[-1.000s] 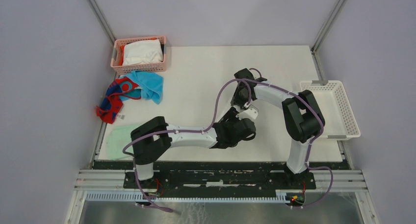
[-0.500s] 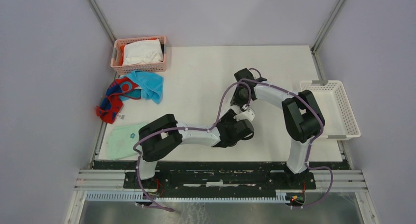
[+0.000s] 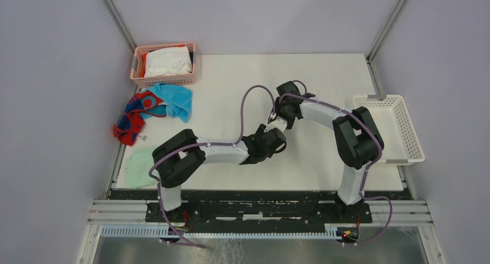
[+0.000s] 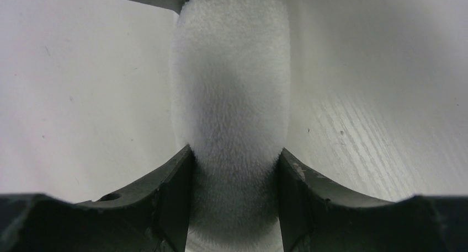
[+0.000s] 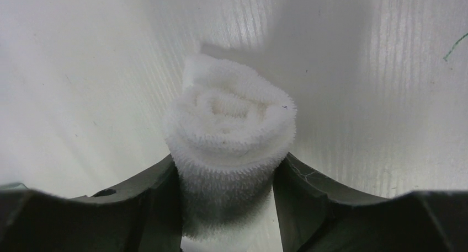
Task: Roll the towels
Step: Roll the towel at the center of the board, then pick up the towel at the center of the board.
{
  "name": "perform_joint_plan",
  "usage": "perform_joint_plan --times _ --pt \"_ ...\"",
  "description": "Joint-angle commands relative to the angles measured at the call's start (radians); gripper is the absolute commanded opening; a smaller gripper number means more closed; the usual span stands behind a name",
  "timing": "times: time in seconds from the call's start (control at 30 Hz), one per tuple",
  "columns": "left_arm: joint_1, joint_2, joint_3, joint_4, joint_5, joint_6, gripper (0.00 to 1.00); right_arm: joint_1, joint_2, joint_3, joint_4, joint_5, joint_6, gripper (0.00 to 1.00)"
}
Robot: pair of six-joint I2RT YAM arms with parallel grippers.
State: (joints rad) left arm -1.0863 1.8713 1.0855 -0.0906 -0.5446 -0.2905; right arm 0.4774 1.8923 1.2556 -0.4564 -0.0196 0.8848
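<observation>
Robotics lab test cell
A white table (image 3: pixel 231 85) is enclosed by plain grey walls (image 3: pixel 52 102) and metal frame posts (image 3: pixel 115 15).

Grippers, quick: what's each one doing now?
Left gripper: closed on the white towel roll.
Right gripper: closed on the same roll's other end.

The rolled towel (image 4: pixel 232 97) is plain white, like the surface (image 3: pixel 231 85). The turquoise towel (image 3: pixel 178 99) is unpatterned; the red towel (image 3: pixel 132 124) has dark-blue blotches. The folded cloth (image 3: pixel 137 167) is pale mint. There is a pink basket (image 3: pixel 164 79) and a white basket (image 3: pixel 416 137).
</observation>
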Motion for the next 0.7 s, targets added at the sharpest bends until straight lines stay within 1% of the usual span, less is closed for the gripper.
perform_joint_plan --times 0.0,0.37,0.67 --pt "0.026 0.000 -0.041 -0.034 0.128 -0.111 0.56 0.007 -0.068 -0.035 -0.006 -0.037 0.012 0.62" --pt "0.053 0.001 -0.034 -0.036 0.188 -0.160 0.55 0.020 -0.083 -0.109 0.014 -0.101 0.093 0.68" --pt "0.063 0.012 -0.020 -0.038 0.204 -0.214 0.55 0.038 -0.101 -0.153 0.030 -0.097 0.180 0.71"
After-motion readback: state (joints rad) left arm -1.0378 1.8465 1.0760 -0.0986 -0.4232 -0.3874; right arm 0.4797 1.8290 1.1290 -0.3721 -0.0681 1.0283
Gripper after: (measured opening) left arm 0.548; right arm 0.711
